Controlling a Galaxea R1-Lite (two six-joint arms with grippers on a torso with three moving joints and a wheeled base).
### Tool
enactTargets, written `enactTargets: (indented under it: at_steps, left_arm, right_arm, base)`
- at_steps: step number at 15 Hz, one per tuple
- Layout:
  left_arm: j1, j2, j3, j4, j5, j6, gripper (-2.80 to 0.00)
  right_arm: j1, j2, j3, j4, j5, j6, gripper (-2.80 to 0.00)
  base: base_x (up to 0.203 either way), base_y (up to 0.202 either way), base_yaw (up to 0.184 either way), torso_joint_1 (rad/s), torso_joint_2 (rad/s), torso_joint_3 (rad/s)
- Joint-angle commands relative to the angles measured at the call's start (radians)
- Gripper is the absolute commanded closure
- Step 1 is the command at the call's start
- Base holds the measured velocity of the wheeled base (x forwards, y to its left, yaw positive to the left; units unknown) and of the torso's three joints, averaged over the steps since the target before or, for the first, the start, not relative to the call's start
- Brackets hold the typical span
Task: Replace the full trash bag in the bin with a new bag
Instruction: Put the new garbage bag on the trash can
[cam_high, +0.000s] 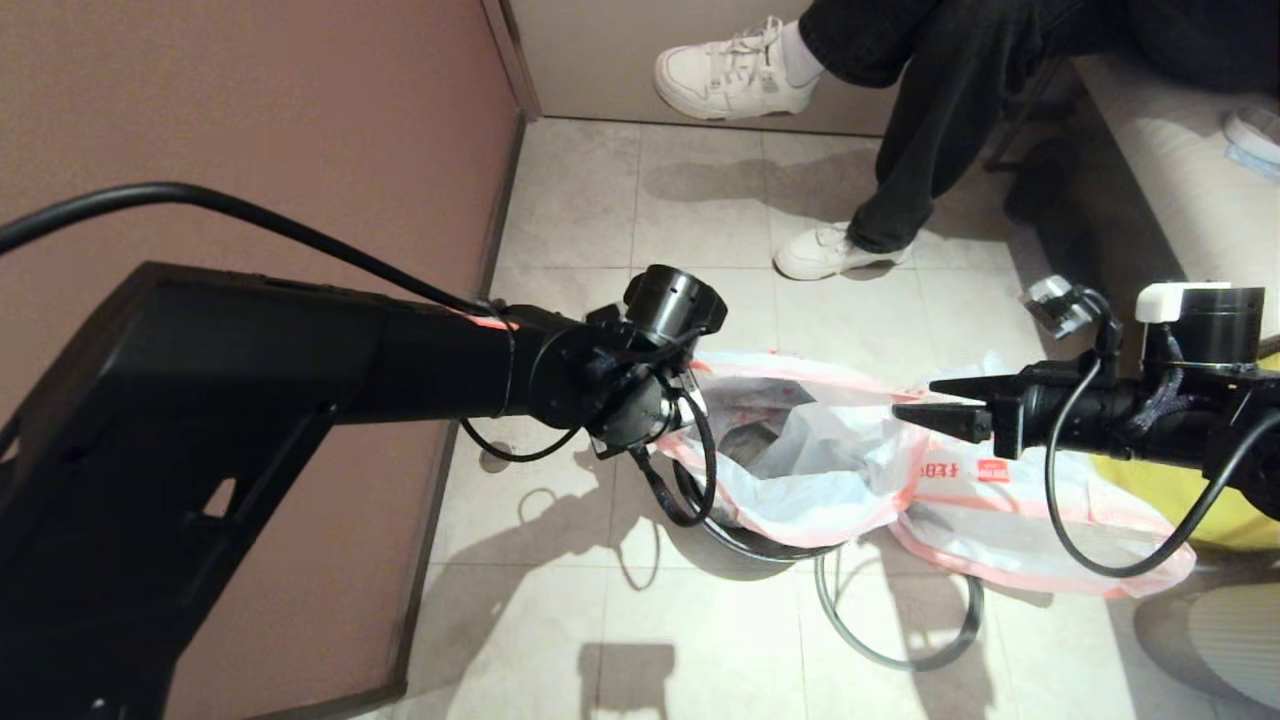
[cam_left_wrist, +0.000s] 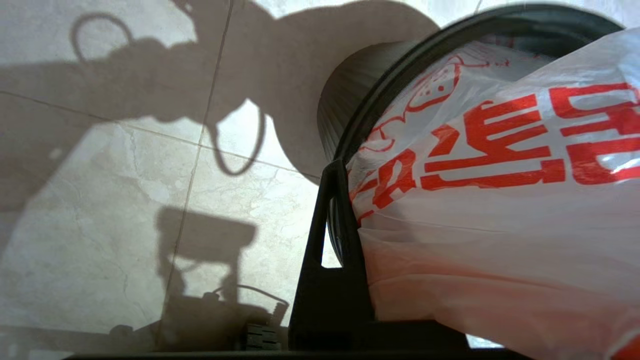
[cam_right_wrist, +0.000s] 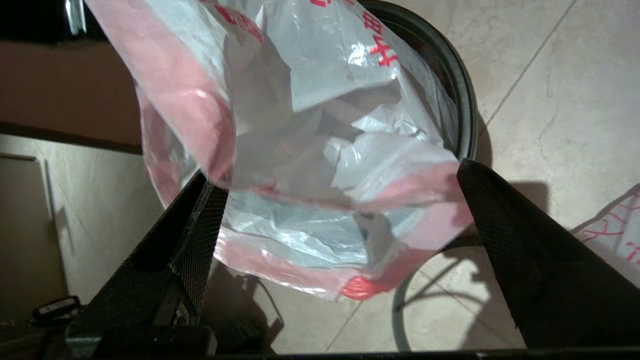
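Observation:
The bin (cam_high: 770, 548) stands on the tiled floor, and its black wall (cam_left_wrist: 345, 100) and rim (cam_right_wrist: 462, 100) show in both wrist views. The full trash bag (cam_high: 800, 470) sits in it with its pink-hemmed mouth open. My left gripper (cam_high: 688, 395) is at the mouth's left edge, shut (cam_left_wrist: 334, 167) on the bag's plastic (cam_left_wrist: 500, 210) and holding that side up. My right gripper (cam_high: 915, 398) hovers at the right edge, open (cam_right_wrist: 335, 175), with the loose near hem (cam_right_wrist: 300, 280) between its fingers. The new bag (cam_high: 1000, 510) lies flat on the floor to the right.
The bin's loose grey ring (cam_high: 890, 655) lies on the floor in front of it. A brown wall (cam_high: 300, 120) runs along the left. A seated person's legs and white shoes (cam_high: 830, 250) are behind the bin. A sofa (cam_high: 1170, 150) and a yellow object (cam_high: 1190, 490) are at the right.

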Motion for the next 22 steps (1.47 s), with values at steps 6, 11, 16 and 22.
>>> enactTargets:
  at_steps: [6, 11, 16, 22]
  left_arm:
    - [0.021, -0.017, -0.019, 0.003, 0.003, -0.005, 0.00]
    - [0.021, -0.028, -0.019, 0.003, 0.001, -0.007, 0.00]
    - [0.023, -0.024, -0.011, 0.003, 0.000, -0.019, 0.00]
    - [0.029, -0.026, -0.011, 0.003, -0.004, -0.021, 0.00]
  right_arm:
    - [-0.035, 0.025, 0.082, -0.008, 0.102, -0.168, -2.80]
    - [-0.003, 0.096, 0.074, -0.026, 0.119, -0.169, -2.80]
    - [0.046, 0.162, 0.041, -0.057, 0.066, -0.090, 0.00]
    - [0.050, 0.149, 0.029, -0.067, 0.024, -0.047, 0.00]
  base:
    - [0.000, 0.000, 0.000, 0.000, 0.00, 0.000]
    - [0.000, 0.000, 0.000, 0.000, 0.00, 0.000]
    - [0.000, 0.000, 0.000, 0.000, 0.00, 0.000]
    - [0.000, 0.000, 0.000, 0.000, 0.00, 0.000]
